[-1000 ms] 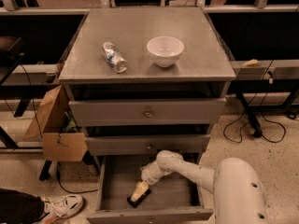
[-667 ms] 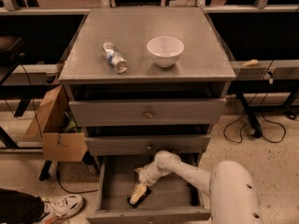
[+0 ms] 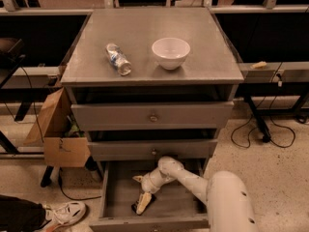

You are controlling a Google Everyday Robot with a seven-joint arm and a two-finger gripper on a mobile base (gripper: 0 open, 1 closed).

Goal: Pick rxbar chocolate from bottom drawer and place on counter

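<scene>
The bottom drawer [image 3: 116, 197] is pulled open below two shut grey drawers. The rxbar chocolate [image 3: 136, 208], a small black bar, lies on the drawer floor near its front left. My gripper [image 3: 140, 191] reaches down into the drawer from the right and is open. One pale finger [image 3: 144, 201] lies right over the bar and the other [image 3: 137, 179] points left behind it. The bar is mostly hidden under the finger. The counter [image 3: 193, 37] is the grey cabinet top above.
On the counter stand a white bowl [image 3: 170, 52] and a clear plastic bottle [image 3: 118, 59] lying on its side. A cardboard box [image 3: 55, 134] leans at the cabinet's left. A shoe [image 3: 65, 212] is on the floor at lower left. Cables lie on the floor at right.
My arm has shifted slightly to the left inside the bottom drawer, bringing the gripper closer over the black bar. The bar, bowl and bottle have not moved.
</scene>
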